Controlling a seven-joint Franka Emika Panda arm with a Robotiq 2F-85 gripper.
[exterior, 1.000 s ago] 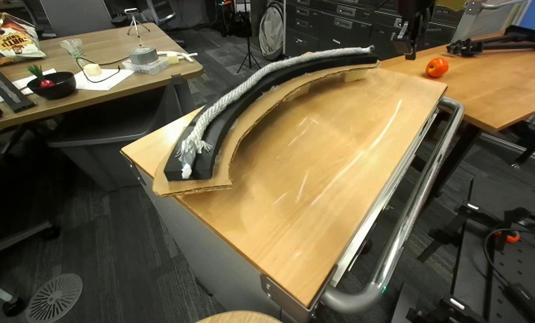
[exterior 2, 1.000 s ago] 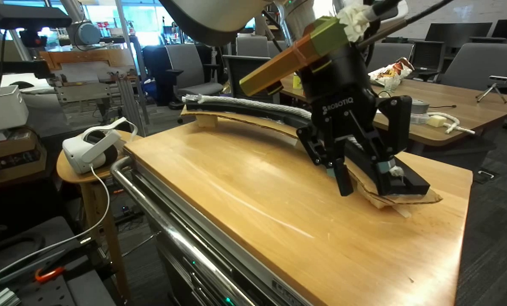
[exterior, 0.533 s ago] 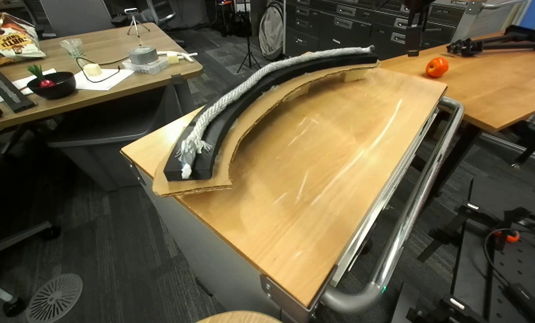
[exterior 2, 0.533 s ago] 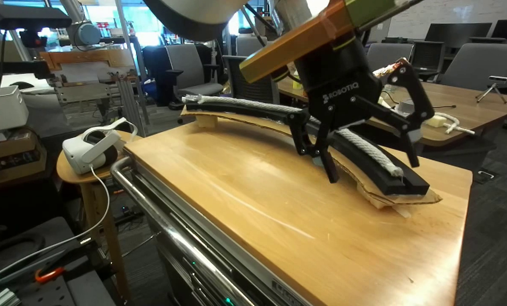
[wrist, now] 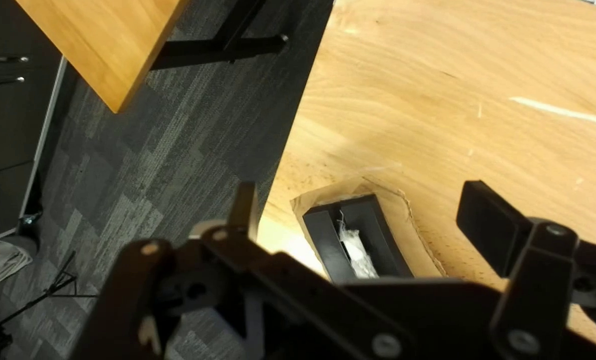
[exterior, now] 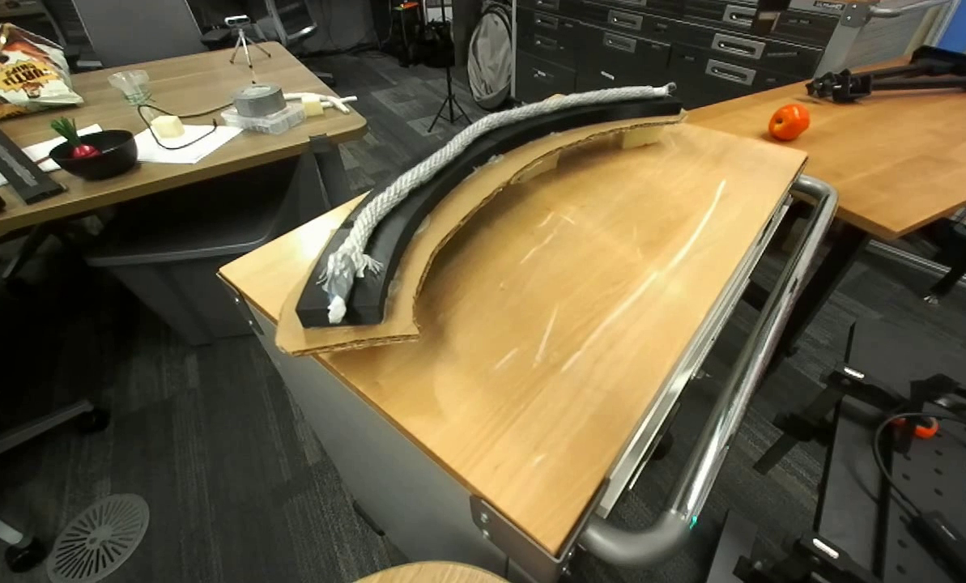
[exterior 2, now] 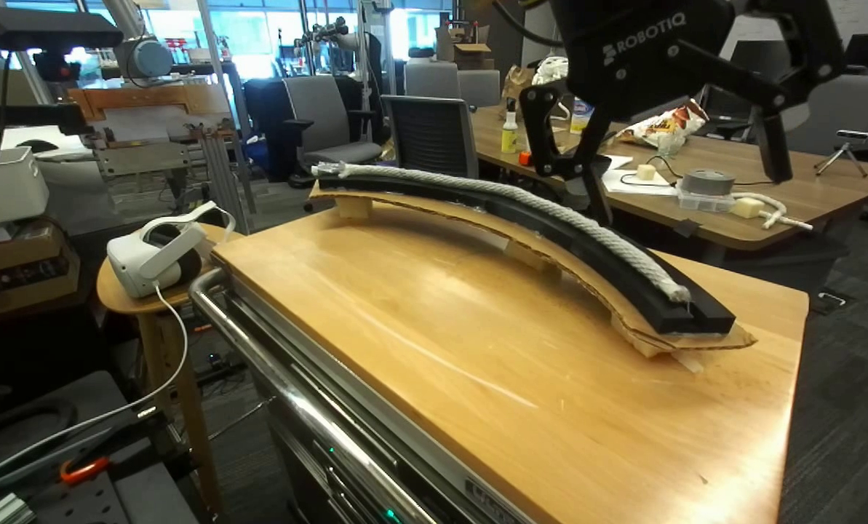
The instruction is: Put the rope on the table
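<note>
"What do the containers hold?"

"I see a black bowl [exterior: 106, 164] with a red radish [exterior: 86, 151] inside; a clear box [exterior: 276, 121] carries a grey roll [exterior: 257, 99]."

"And the rope [exterior: 434, 160]?"

"White, braided, one end frayed: it lies along the curved black strip [exterior: 397, 227], upon cardboard [exterior: 353, 335] over the table [exterior: 580, 267]. My gripper [exterior 2: 690, 198] is unclenched, fingers wide apart."

Rope [wrist: 358, 256] mostly hidden in wrist view, hand [wrist: 360, 204] cropped

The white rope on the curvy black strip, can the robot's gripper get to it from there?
Probably yes. The gripper hangs open, clear of the white rope, and the wrist view shows one end of the rope with nothing blocking the way. It would likely just need to come down.
</note>
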